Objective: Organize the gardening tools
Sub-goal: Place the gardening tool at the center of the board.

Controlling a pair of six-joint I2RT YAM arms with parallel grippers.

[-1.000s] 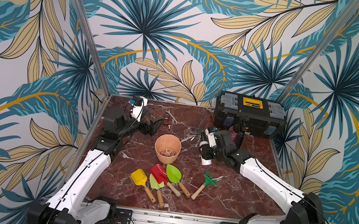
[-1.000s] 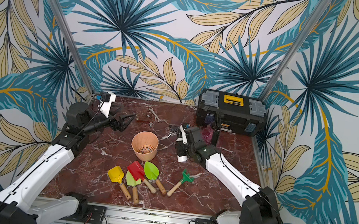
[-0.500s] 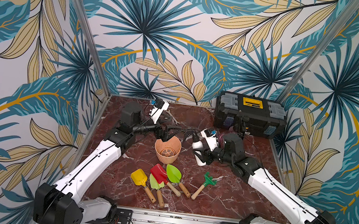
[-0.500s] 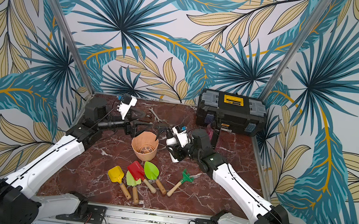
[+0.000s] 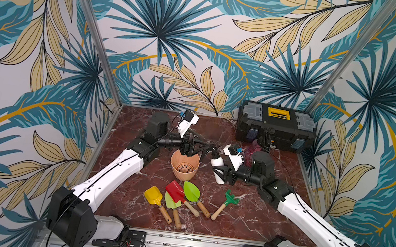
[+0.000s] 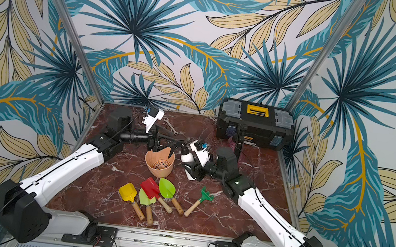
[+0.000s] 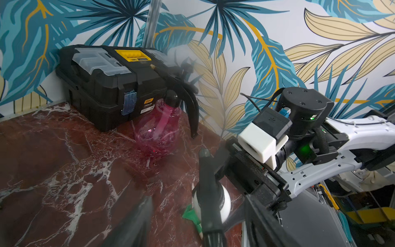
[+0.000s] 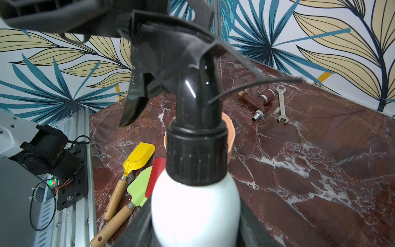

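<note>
1. marble table (image 5: 270, 216), palm-leaf wallpaper all round. both arms have swung in from their sides and now meet over the table's middle, by the orange pot (image 5: 179, 175).
2. white spray bottle (image 5: 216, 161): held clear of the table, body clamped in the right gripper (image 5: 222, 174); brought from the toolbox side toward the pot.
3. left gripper (image 5: 207, 150): newly arrived at the bottle's black trigger head, jaws apart on either side of it, no clamp visible. judgement: a handover or two-handed handling of this bottle is under way.
4. tools, wooden-handled: yellow (image 5: 153, 195), red (image 5: 174, 191), lime-green (image 5: 191, 191), second lime-green (image 5: 169, 201), dark-green rake (image 5: 230, 198). unmoved, clustered near the front edge; still to be sorted.
5. pink spray bottle (image 7: 157, 132): upright, just in front of the toolbox (image 7: 100, 85) at the back right corner.
6. writing: the toolbox label (image 7: 147, 102) seems to read "deli"; finer lines are illegible. none seen on the bottles or tools.
</note>
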